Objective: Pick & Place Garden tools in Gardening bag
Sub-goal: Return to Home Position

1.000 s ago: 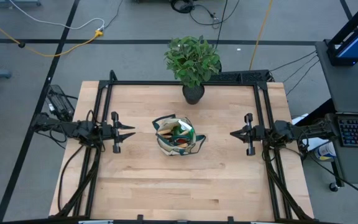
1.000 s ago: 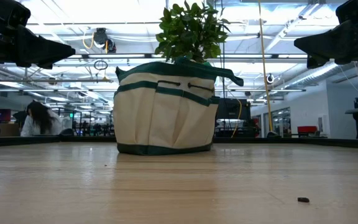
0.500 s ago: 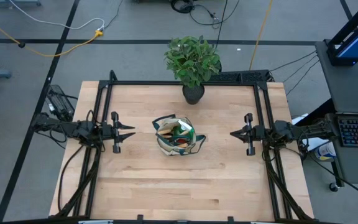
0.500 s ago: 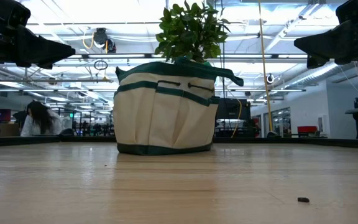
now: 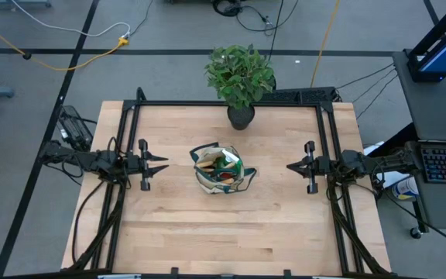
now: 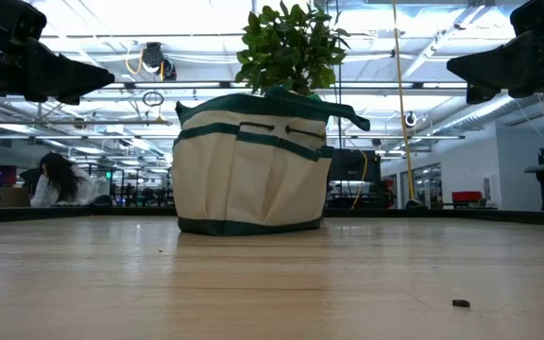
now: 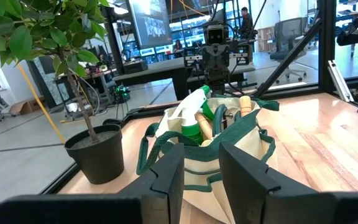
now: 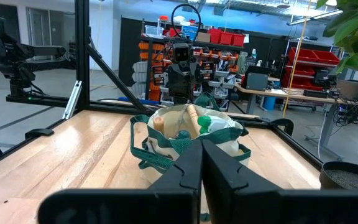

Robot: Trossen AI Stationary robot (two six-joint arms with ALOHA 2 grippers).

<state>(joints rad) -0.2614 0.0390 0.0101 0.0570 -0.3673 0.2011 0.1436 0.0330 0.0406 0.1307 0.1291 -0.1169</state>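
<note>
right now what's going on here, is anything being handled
Nothing is being handled. The canvas bag sits in the middle of the table, loaded: a green spray bottle and a wooden handle stick out of its top. The left tool hangs open off one side of the bag and the right tool hangs shut off the other, both empty and well clear of it. A potted plant stands at the far edge.
</note>
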